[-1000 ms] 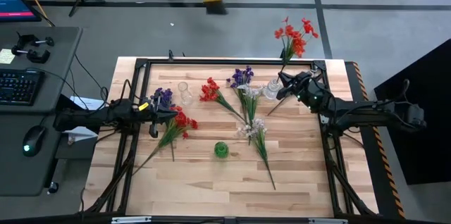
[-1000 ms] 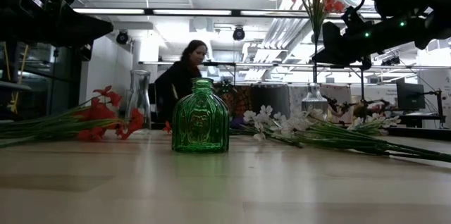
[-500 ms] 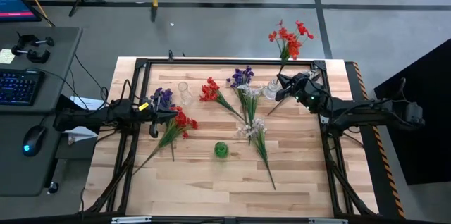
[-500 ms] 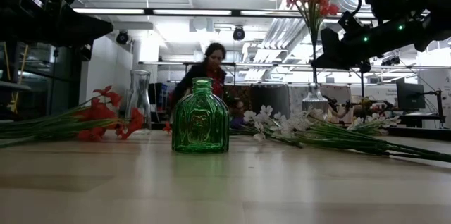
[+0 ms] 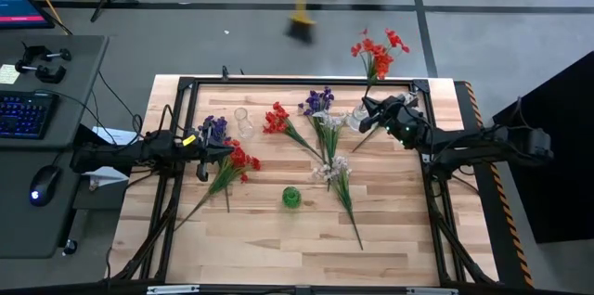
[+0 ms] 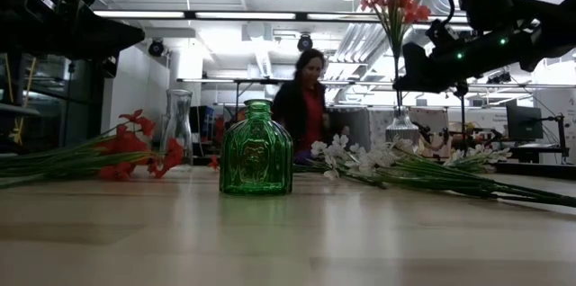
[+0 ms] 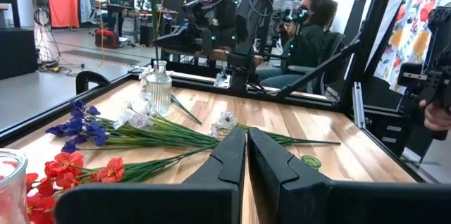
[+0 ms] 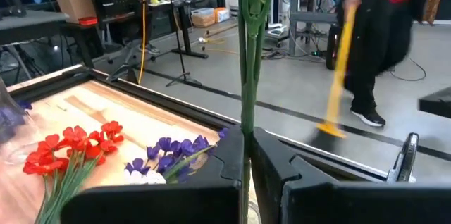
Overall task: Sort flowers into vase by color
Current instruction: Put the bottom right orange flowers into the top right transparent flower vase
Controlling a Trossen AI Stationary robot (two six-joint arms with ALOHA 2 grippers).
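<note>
Green vase (image 6: 256,148): sat nearest the low camera, mid surface (image 5: 278,239), nothing in it yet.

White sprays (image 5: 336,176): lay flat just right of it, untouched, mixed stems running toward the front.

Left gripper (image 5: 227,150): parked at the left side by a purple bunch (image 5: 213,128) and a red bunch (image 5: 238,160) lying there. From my wrist feed the fingers were together, holding nothing. Same spot as a second earlier.

Right gripper (image 5: 368,109): clamped on the stem of the red spray (image 5: 376,49), held upright at the back right.

What changed: over the last second I'd slid that spray leftward, so it stood roughly over the clear vase (image 5: 358,116), the blooms well above the surface.

Meaning, I reckon: the stem tip looked about lined up with the neck, though I couldn't see the tip itself. Lowering was next. Everything else remained unsorted.

Background: a person (image 6: 306,97) with a broom (image 5: 300,7) was crossing behind the rig.
</note>
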